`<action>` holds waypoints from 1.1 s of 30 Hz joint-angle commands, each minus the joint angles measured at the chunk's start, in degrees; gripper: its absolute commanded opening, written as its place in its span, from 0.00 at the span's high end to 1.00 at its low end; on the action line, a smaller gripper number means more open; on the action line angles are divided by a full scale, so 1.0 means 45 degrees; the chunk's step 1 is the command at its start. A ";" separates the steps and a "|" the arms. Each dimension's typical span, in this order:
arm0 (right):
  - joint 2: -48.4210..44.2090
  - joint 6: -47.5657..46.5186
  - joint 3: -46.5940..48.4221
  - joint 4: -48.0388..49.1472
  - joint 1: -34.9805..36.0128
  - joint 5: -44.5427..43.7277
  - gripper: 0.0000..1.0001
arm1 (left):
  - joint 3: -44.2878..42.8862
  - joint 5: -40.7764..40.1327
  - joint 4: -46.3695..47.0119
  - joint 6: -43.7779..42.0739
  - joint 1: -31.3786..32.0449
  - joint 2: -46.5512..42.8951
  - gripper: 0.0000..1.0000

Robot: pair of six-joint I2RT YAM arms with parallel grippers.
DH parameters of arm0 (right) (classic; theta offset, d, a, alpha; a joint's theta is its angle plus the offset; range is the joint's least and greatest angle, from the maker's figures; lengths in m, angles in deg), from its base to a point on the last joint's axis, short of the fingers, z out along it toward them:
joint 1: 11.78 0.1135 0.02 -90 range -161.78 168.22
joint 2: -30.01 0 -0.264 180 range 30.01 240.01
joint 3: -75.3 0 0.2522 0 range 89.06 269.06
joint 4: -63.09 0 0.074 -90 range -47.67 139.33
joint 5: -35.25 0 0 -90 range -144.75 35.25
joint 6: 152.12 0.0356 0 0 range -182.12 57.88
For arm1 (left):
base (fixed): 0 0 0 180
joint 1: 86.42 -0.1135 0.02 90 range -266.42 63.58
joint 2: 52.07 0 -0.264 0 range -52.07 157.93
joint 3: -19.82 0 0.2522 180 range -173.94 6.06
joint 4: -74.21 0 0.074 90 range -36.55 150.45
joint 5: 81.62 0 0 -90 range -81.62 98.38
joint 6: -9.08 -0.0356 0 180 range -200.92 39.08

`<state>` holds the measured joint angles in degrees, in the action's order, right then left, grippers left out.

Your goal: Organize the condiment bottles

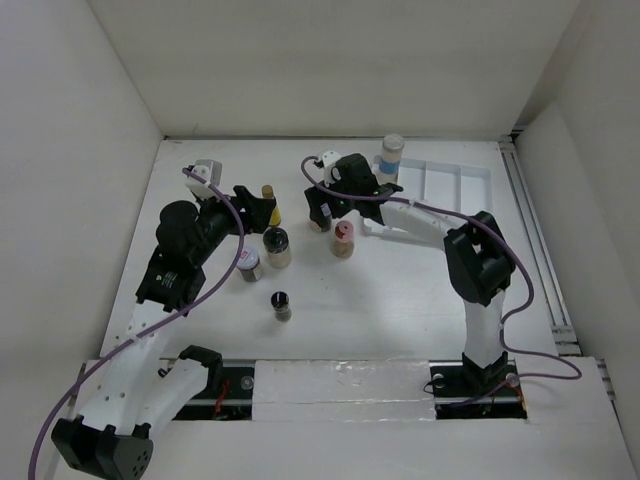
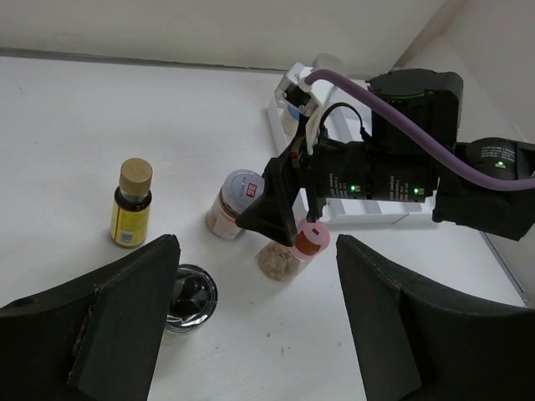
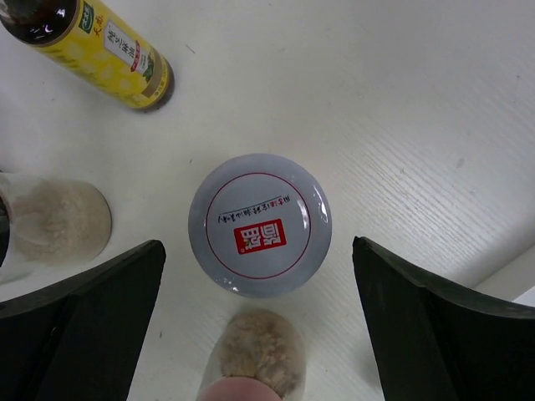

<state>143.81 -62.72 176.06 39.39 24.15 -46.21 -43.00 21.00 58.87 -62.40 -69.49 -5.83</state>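
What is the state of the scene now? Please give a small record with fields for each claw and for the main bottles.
left claw: open, holds nothing
right claw: open, above the grey-lidded jar, not closed on it
pink shaker: upright beside that jar
yellow bottle: upright, close to the dark-lidded jar
blue-banded bottle: at one end of the white tray

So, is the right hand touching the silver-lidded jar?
Apart. In the right wrist view the right hand is open, with bare table between each finger and the silver-lidded jar.
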 commanded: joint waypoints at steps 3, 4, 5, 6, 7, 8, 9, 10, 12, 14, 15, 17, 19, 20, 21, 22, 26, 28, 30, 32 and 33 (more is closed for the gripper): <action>0.0374 0.0036 0.1174 0.0175 0.0045 0.0017 0.06 | 0.0042 0.0164 0.0411 0.0005 0.0047 -0.0236 0.29; 0.0608 0.0036 0.1348 0.0312 0.0045 -0.0118 0.10 | 0.0042 0.0164 0.0411 0.0005 0.0047 -0.0236 0.29; 0.0784 0.0036 0.1505 0.0313 0.0045 -0.0119 0.15 | 0.0042 0.0164 0.0411 0.0005 0.0047 -0.0236 0.29; 0.0940 0.0036 0.1816 0.0313 0.0045 -0.0119 0.24 | 0.0042 0.0164 0.0411 0.0005 0.0047 -0.0236 0.29; 0.1058 0.0036 0.1935 0.0313 0.0045 -0.0119 0.28 | 0.0042 0.0164 0.0411 0.0005 0.0047 -0.0236 0.29; 0.1175 0.0036 0.1936 0.0313 0.0161 -0.0119 0.31 | 0.0042 0.0164 0.0411 0.0005 0.0047 -0.0236 0.29; 0.1176 0.0036 0.2052 0.0313 0.0162 -0.0119 0.36 | 0.0042 0.0164 0.0411 0.0005 0.0047 -0.0236 0.29; 0.1176 0.0036 0.2053 0.0313 0.0162 -0.0119 0.39 | 0.0042 0.0164 0.0411 0.0005 0.0047 -0.0236 0.29; 0.1040 0.0036 0.2053 0.0313 0.0162 -0.0119 0.43 | 0.0042 0.0164 0.0411 0.0005 0.0047 -0.0236 0.29; 0.0611 0.0036 0.2190 0.0313 0.0162 -0.0450 0.43 | 0.0042 0.0164 0.0527 0.0005 0.0047 -0.0236 0.29; 0.0610 -0.0099 0.2190 0.0313 0.0162 -0.0722 0.40 | 0.0042 0.0164 0.0528 0.0005 0.0047 -0.0236 0.29; 0.0473 -0.0101 0.2190 0.0178 0.0162 -0.0725 0.38 | 0.0042 0.0164 0.0412 0.0005 0.0047 -0.0099 0.29; 0.0649 -0.0101 0.2190 0.0001 0.0027 -0.0589 0.38 | 0.0042 0.0281 0.0411 0.0005 0.0047 -0.0099 0.29; 0.0823 -0.0101 0.2190 -0.0212 0.0025 -0.0588 0.35 | 0.0042 0.0281 0.0411 0.0005 0.0047 -0.0099 0.29; 0.0825 -0.0101 0.2054 -0.0214 0.0025 -0.0472 0.33 | 0.0042 0.0281 0.0527 0.0005 0.0047 -0.0099 0.29; 0.0825 -0.0101 0.1918 -0.0079 0.0025 -0.0471 0.28 | 0.0042 0.0165 0.0528 0.0005 0.0047 -0.0099 0.29; 0.1214 0.0016 0.1799 -0.0252 0.0161 -0.0295 0.15 | 0.0042 0.0281 0.0528 0.0005 0.0047 -0.0099 0.29; 0.1215 0.0016 0.1799 -0.0253 0.0162 -0.0295 0.15 | 0.0042 0.0281 0.0528 0.0005 0.0047 -0.0099 0.29; 0.1215 0.0016 0.1799 -0.0136 0.0162 -0.0295 0.18 | 0.0042 0.0281 0.0528 0.0005 0.0047 -0.0099 0.29; 0.1215 0.0016 0.1799 -0.0136 0.0162 -0.0548 0.23 | 0.0042 0.0281 0.0528 0.0005 0.0047 -0.0099 0.29; 0.1215 0.0016 0.1799 -0.0136 0.0162 -0.0549 0.25 | 0.0042 0.0281 0.0528 0.0005 0.0047 -0.0099 0.29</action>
<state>149.38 -62.50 183.15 38.17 24.32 -47.90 -43.00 21.48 58.89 -62.40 -69.49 -6.05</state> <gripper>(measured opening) 0.767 0.715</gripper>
